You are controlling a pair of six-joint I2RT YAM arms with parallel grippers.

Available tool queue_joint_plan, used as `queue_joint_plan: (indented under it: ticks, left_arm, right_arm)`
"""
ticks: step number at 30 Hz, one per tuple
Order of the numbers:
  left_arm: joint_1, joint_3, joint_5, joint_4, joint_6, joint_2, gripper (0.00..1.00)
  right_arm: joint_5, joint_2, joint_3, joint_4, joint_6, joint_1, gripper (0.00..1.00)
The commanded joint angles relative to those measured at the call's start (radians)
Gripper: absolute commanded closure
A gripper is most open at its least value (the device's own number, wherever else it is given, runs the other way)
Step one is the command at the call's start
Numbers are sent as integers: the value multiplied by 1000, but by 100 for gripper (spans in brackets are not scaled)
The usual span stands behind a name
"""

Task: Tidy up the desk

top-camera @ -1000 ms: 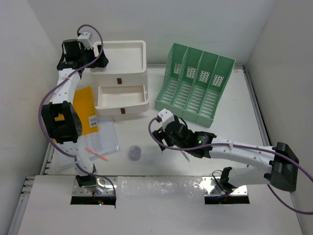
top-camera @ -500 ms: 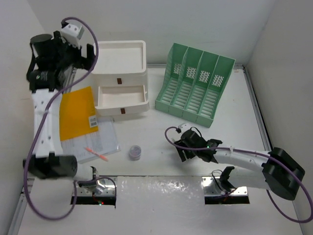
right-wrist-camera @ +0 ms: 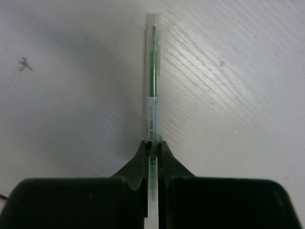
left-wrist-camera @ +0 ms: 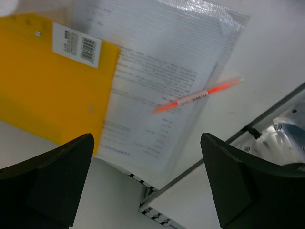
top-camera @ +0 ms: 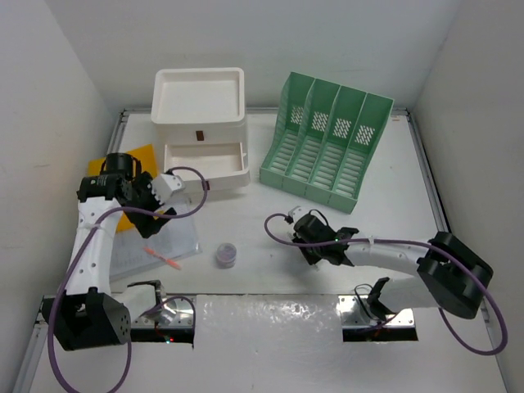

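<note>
On the white desk [top-camera: 393,196] my right gripper [top-camera: 312,250] sits low, near the front middle. In the right wrist view it [right-wrist-camera: 152,145] is shut on a green highlighter [right-wrist-camera: 152,86], which lies flat on the desk and points away from the fingers. My left gripper [top-camera: 150,206] hangs open over the left side. Between its wide-apart fingers [left-wrist-camera: 52,181] I see a yellow folder [left-wrist-camera: 47,90], printed sheets in a clear sleeve [left-wrist-camera: 162,86] and a red pen [left-wrist-camera: 200,95] lying on the sleeve. Nothing is between the left fingers.
A white drawer box [top-camera: 201,106] stands at the back left with its middle drawer [top-camera: 205,160] pulled out. A green slotted file rack [top-camera: 327,139] stands at the back right. A small round purple item [top-camera: 227,255] lies near the front, right of the papers [top-camera: 168,237].
My right gripper has dropped to the desk and shut on the green highlighter. My left arm has swung down from beside the drawer box to above the folder and papers, still open.
</note>
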Motion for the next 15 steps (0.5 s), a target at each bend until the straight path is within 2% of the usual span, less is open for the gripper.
queue_joint_plan:
  ticks: [1, 4, 5, 7, 8, 10, 11, 13, 14, 15]
  left_arm:
    - [-4, 4, -20, -44, 84, -52, 7]
    - [-4, -47, -14, -41, 89, -26, 7]
    - [-3, -79, -25, -37, 89, -20, 8]
    - [-4, -111, -34, -20, 89, -2, 8]
    - [-3, -125, -37, -15, 87, 3, 8]
    - [-3, -162, -42, -7, 89, 3, 9]
    - [-3, -171, -43, -7, 92, -2, 9]
    - [-1, -202, -49, -7, 109, -28, 9]
    - [-1, -211, -52, -9, 116, -37, 9]
    - [-3, -226, -60, -10, 128, -49, 9]
  right_arm:
    - [84, -85, 59, -78, -116, 50, 100]
    - [167, -146, 229, -118, -277, 104, 100]
    - [189, -137, 352, -125, -358, 109, 100]
    - [174, -100, 468, -95, -471, 118, 100]
    - [136, -42, 567, -69, -571, 119, 100]
    - [76, 41, 671, -40, -661, 118, 100]
    - [59, 158, 808, -55, -734, 113, 100]
    - [50, 294, 977, -154, -785, 104, 100]
    - [48, 361, 1133, -180, -820, 90, 100]
    - [15, 480, 1204, -200, -831, 81, 100]
